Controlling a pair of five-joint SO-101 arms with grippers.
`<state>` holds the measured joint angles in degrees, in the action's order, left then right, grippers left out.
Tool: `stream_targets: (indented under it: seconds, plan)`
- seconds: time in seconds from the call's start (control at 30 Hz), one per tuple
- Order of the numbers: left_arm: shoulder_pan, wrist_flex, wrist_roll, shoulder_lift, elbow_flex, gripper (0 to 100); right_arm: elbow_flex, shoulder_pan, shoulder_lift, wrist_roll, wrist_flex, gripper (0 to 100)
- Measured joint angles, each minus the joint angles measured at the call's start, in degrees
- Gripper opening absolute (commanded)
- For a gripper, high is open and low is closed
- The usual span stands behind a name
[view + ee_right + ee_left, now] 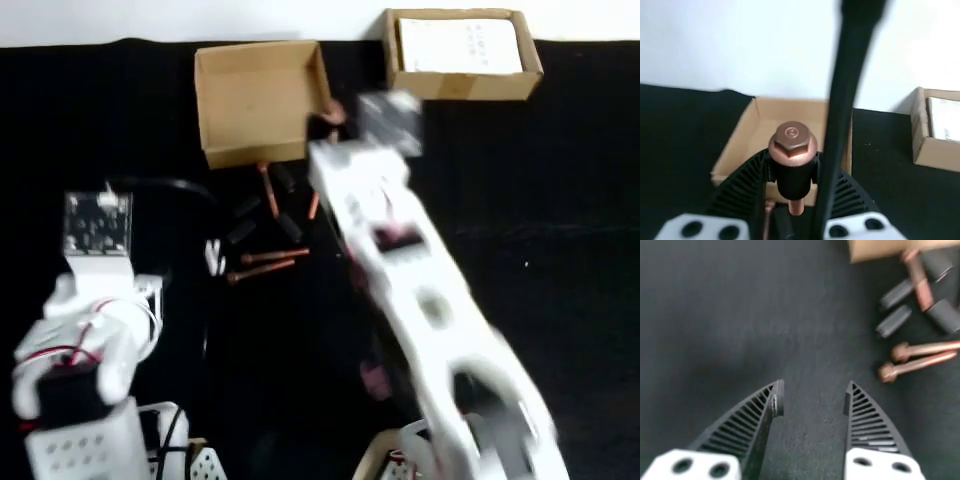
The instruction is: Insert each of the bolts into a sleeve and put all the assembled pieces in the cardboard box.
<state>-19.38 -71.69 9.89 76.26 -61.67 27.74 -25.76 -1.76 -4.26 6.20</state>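
My right gripper (pixel 792 175) is shut on a black sleeve with a copper bolt (pixel 792 145) pushed through it, the bolt head up. It hangs just in front of the open cardboard box (pixel 760 131), at the box's right front corner (pixel 318 100) in the high view. My left gripper (pixel 812 397) is open and low over the black mat, with nothing between its fingers. Two loose bolts (pixel 920 365) lie side by side just beyond it. Several black sleeves (pixel 895 320) and another bolt (pixel 268 190) lie scattered in front of the box.
A second cardboard box (pixel 460 55) with a white sheet inside stands at the back right. A black cable (pixel 845 100) crosses the right wrist view. The left arm's base (pixel 80 400) sits at the front left.
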Motion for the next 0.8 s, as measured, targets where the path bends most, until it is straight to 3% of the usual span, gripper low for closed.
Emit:
stream_targets:
  seconds: [0.23,0.37,0.47,0.63,0.8]
  plan:
    - [-1.67,20.04,0.0,0.44,-22.77,21,-32.97,0.0,33.85,0.62,0.18,0.9]
    - [-2.64,29.98,0.0,0.7,-30.42,21,-50.29,0.0,47.3,0.62,-5.8,1.0]
    - [-3.25,32.26,0.0,0.88,-31.38,21,-61.89,0.0,56.62,0.62,-8.18,4.3]
    - [-3.34,32.88,0.0,0.88,-31.82,21,-78.42,0.0,69.27,0.62,-13.1,19.6]
    - [-3.34,32.88,0.0,0.88,-31.82,21,-90.64,0.0,76.84,0.62,-18.64,20.2]
